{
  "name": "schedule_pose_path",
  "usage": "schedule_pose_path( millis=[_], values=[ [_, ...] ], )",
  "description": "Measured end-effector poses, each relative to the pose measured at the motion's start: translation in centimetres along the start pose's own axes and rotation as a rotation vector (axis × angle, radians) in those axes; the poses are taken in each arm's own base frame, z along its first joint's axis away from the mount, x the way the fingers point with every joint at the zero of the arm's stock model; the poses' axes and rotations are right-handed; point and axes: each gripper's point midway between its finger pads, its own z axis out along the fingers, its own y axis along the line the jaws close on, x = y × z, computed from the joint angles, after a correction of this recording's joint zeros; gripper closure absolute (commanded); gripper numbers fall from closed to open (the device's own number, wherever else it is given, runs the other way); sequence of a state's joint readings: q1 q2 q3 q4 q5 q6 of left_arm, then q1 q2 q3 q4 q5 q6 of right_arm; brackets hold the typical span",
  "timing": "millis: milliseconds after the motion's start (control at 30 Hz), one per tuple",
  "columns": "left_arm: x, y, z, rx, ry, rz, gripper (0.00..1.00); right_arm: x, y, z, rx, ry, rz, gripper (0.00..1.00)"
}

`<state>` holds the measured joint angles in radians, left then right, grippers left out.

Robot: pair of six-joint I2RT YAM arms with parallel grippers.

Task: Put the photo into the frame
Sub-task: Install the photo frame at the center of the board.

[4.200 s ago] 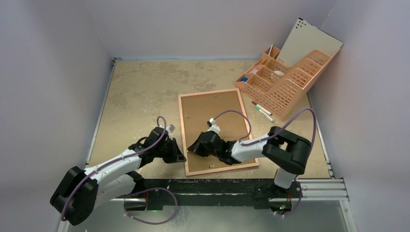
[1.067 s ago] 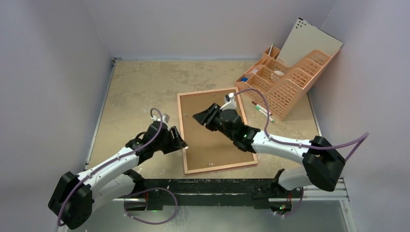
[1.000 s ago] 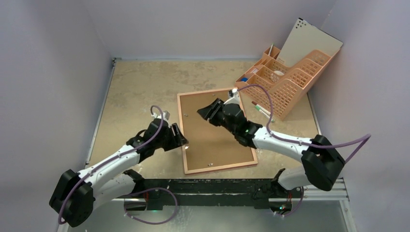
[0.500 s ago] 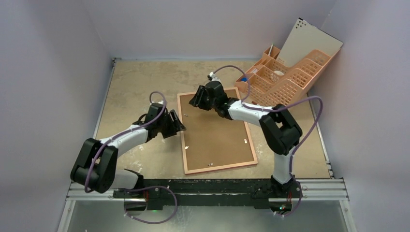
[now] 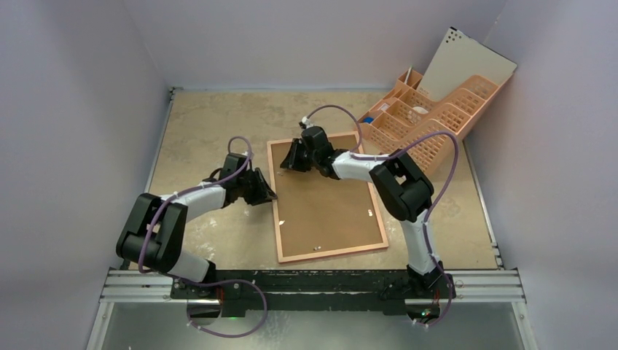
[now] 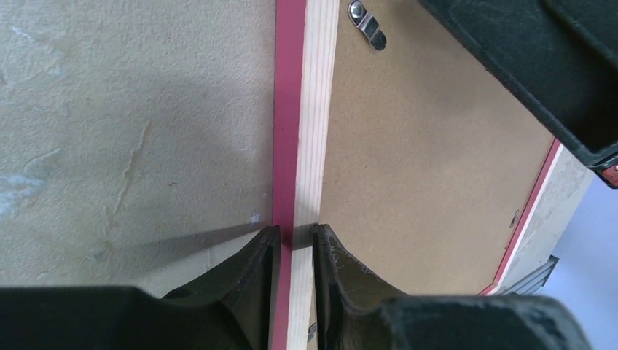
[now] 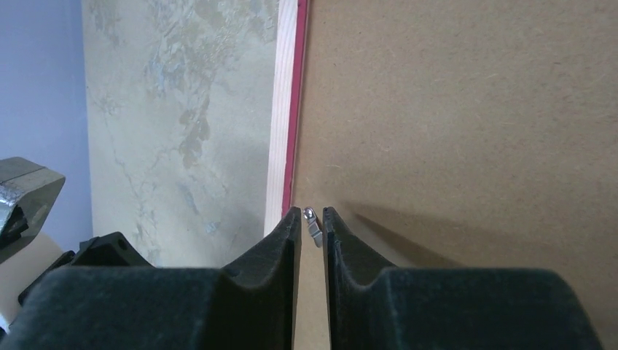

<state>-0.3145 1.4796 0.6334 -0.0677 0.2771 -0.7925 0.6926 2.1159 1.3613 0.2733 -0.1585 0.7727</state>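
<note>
The face-down frame (image 5: 333,252), centred between the side edges of the table (image 5: 204,124), is clamped by its left rail in the left gripper (image 6: 291,237), and the turn clip (image 7: 313,224) between the right gripper's fingertips could be lost if the frame slides.

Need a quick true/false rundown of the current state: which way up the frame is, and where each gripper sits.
1. The thin pink-edged rectangular picture frame lies pink front up. False: its pale-wood reverse faces up, with the plain brown backing board set in it.
2. The left gripper has its fingertips on either side of the picture frame's left rail. True.
3. The right gripper is at the picture frame's near right corner. False: it is over the far part of the backing board, close to the left rail.
4. A small metal tab lies between the right gripper's fingertips. True.
</note>
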Motion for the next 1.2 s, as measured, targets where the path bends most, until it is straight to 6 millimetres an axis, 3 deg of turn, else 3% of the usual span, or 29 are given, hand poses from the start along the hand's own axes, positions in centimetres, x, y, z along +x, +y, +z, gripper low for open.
schedule_pose_path(
  millis=[167,533,700,900,967,1200],
  values=[
    [0.0,-0.1,0.1,0.003,0.007,-0.002,0.79,0.3,0.2,0.6,-0.018,0.021,0.018,0.81],
    [-0.1,-0.2,0.3,0.009,0.025,-0.008,0.81,1.1,0.0,1.5,-0.027,0.069,0.074,1.0],
    [-0.1,-0.2,0.3,0.009,0.032,-0.01,0.81,1.3,0.2,1.4,-0.034,0.082,0.091,1.0],
    [-0.1,-0.2,0.3,0.008,0.033,-0.011,0.81,1.7,0.2,1.3,-0.039,0.088,0.123,0.75],
    [-0.1,-0.2,0.3,0.007,0.034,-0.012,0.81,1.6,0.4,1.3,-0.041,0.081,0.124,0.72],
    [0.0,-0.2,0.3,0.005,0.034,-0.012,0.81,1.4,-0.1,0.9,0.003,0.057,0.124,0.86]
  ],
)
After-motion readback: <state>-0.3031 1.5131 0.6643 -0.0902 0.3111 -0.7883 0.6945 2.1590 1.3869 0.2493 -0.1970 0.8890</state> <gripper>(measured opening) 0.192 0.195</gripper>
